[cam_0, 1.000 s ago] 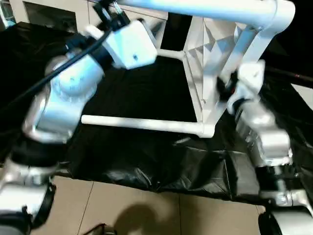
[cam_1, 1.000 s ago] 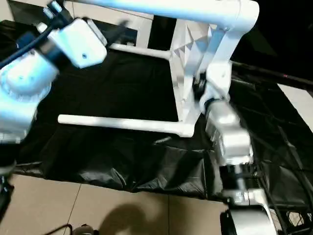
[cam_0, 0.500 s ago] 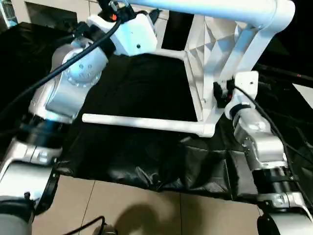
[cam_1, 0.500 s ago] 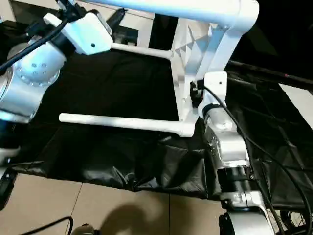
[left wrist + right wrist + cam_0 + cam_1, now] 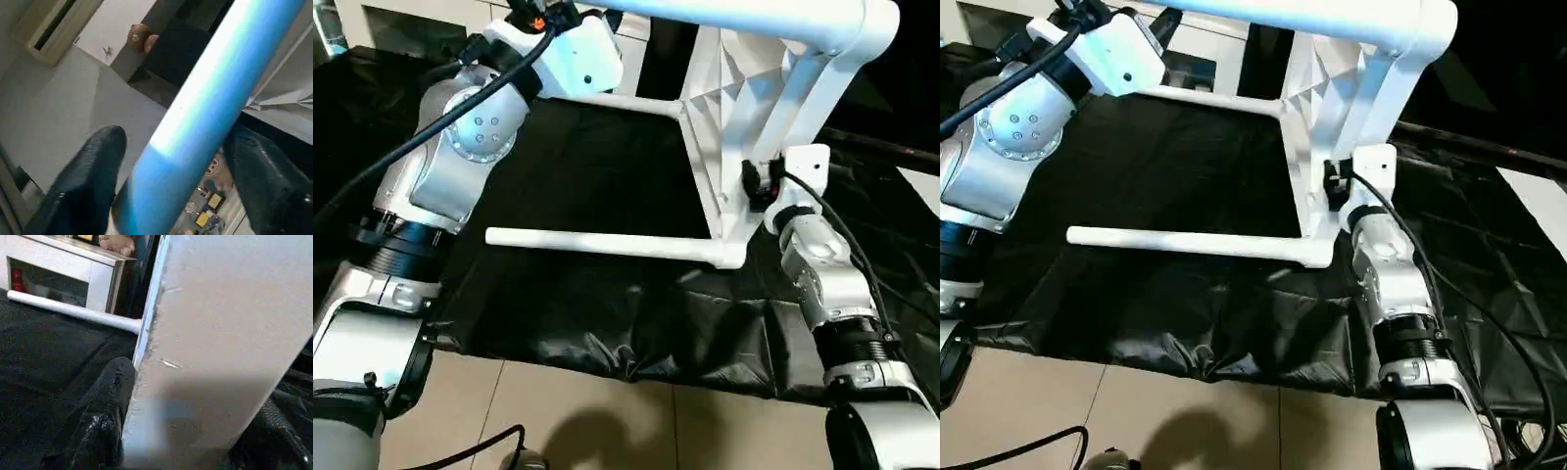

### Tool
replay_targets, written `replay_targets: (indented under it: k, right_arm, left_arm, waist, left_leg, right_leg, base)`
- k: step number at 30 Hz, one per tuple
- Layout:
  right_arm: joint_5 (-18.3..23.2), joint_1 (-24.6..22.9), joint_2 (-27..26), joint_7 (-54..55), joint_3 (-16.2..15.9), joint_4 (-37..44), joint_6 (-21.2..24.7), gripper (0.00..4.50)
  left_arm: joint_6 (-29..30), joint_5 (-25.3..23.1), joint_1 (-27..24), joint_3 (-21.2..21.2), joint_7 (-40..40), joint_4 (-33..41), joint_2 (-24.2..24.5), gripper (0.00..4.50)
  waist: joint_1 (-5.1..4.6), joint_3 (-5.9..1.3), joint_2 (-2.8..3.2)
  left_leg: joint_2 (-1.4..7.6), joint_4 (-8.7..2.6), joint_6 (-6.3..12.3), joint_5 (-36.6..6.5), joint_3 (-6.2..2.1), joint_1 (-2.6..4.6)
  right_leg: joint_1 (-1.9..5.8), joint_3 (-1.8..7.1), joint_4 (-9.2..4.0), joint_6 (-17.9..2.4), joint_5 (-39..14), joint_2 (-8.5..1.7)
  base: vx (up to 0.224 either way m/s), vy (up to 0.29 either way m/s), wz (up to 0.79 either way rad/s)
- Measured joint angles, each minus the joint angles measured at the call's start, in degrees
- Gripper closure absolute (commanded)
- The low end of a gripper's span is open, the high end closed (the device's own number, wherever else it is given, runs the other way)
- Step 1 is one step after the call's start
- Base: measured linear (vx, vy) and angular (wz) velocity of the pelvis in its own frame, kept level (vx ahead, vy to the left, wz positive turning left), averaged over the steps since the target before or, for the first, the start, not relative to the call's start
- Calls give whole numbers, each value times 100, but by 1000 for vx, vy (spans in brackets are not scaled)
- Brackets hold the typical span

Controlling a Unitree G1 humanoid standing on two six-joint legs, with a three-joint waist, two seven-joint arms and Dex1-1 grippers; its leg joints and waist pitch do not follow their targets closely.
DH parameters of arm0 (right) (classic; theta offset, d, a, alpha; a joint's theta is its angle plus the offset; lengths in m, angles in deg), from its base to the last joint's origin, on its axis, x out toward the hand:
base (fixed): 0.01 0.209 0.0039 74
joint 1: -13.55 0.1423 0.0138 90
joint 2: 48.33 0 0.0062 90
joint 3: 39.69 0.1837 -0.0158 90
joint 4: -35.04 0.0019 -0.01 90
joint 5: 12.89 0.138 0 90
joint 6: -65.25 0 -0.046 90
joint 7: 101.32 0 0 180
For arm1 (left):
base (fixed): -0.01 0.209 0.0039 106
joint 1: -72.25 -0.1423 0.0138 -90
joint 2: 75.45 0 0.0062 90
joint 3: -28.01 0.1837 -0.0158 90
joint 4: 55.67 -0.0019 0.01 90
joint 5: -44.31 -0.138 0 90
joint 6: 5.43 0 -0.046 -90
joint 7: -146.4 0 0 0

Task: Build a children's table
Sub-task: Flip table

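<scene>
My left gripper (image 5: 166,196) straddles an upper leg (image 5: 210,103) of the table (image 5: 744,147), fingers not visibly clamped. My right gripper (image 5: 190,431) pinches the tabletop rim (image 5: 225,333). The table stands on its side on black sheeting (image 5: 607,323). Risk: a loose left hold lets it pivot and topple.

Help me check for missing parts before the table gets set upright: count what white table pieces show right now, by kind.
Table top: 1, standing on edge.
Legs: 3, all plugged into the top: one raised, one near the sheet in front, one behind.
Total: 4 pieces. A fourth leg is not seen from here.
</scene>
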Motion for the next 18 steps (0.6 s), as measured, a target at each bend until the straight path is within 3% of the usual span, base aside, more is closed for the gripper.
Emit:
replay_targets:
  k: [7,13,18]
  right_arm:
    - [7,11,-10,-49,-1,-75,-217,228]
    - [-55,9,-1,-46,-12,-86,-440,229]
    - [-62,10,46,-43,-15,-29,-574,229]
  left_arm:
    - [92,-23,0,14,-90,-85,-18,169]
    - [279,-138,116,19,-92,-275,-38,198]
    - [400,-145,210,23,-91,-373,-40,214]
  waist:
    - [-2,13,27]
    - [59,28,128]
    - [136,29,176]
  left_leg:
    - [0,-1,0,0,0,1]
    - [0,-1,1,0,0,-1]
    - [-1,-6,3,-1,0,-4]
  right_leg:
    - [-2,0,0,-1,0,0]
    - [-4,0,0,-1,0,0]
    - [-10,0,0,-3,-3,0]
  base:
    - [0,0,0]
    - [0,0,0]
    - [0,0,0]
